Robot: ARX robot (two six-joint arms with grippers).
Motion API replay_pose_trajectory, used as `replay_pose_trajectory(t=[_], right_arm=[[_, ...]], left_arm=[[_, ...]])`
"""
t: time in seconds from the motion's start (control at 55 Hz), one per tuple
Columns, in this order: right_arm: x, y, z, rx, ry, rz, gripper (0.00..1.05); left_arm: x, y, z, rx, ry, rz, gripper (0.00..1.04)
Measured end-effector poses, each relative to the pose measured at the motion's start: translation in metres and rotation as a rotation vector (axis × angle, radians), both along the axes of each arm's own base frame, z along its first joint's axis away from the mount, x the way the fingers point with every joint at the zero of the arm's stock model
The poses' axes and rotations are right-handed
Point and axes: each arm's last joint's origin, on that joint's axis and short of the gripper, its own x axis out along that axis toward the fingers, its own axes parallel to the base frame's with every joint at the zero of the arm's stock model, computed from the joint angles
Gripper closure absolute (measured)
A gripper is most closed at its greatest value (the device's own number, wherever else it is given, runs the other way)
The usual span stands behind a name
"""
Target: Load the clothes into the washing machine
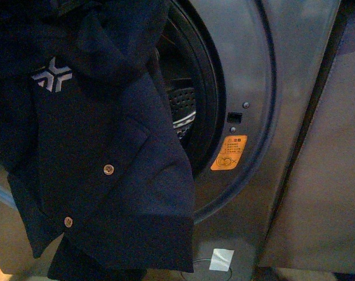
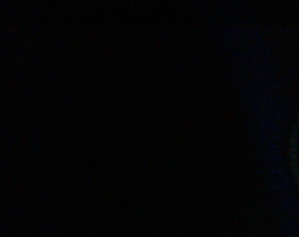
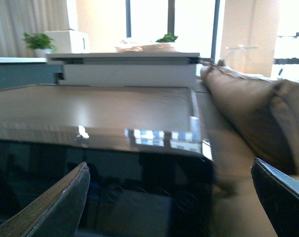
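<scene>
Here, navy clothes (image 1: 107, 152) (white logo, snap studs) hang before washing machine (image 1: 253, 76); right end effector (image 3: 169, 165) wide, empty.

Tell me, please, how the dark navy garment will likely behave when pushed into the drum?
Probably floppy: the dark navy fabric garment hangs in loose folds. Its low-hanging hem may catch on the porthole rim of the grey metallic washing machine.
</scene>
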Motion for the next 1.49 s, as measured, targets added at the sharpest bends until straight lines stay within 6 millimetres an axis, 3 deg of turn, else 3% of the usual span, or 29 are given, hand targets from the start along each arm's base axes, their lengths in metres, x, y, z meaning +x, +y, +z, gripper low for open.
replay_pose_trajectory(t=[0.255,0.345,0.618,0.673,0.745,0.964,1.182,1.491], right_arm=[[-0.052,-0.033,-0.068,0.059,0.110,-0.072,0.09],[-0.063,-0.041,-0.098,0.004,0.211,-0.070,0.22],[-0.074,-0.063,-0.164,-0.017,0.254,-0.083,0.57],[-0.076,-0.066,-0.172,-0.016,0.252,-0.082,0.62],[-0.082,-0.072,-0.191,-0.016,0.248,-0.077,0.77],[-0.089,-0.081,-0.220,-0.019,0.259,-0.083,1.03],[-0.098,-0.090,-0.252,-0.018,0.260,-0.085,1.02],[-0.106,-0.102,-0.274,-0.017,0.263,-0.090,1.02]], left_arm=[[0.002,-0.002,-0.028,0.027,0.031,-0.001,0.93],[0.004,-0.005,-0.041,0.041,0.054,-0.001,0.93],[0.016,-0.014,-0.073,0.078,0.116,0.012,0.93],[0.018,-0.015,-0.078,0.082,0.130,0.012,0.93],[0.026,-0.018,-0.090,0.091,0.162,0.023,0.93],[0.047,-0.023,-0.105,0.104,0.191,0.055,0.93],[0.092,-0.030,-0.116,0.121,0.205,0.111,0.93],[0.149,-0.032,-0.116,0.146,0.203,0.203,0.93]])
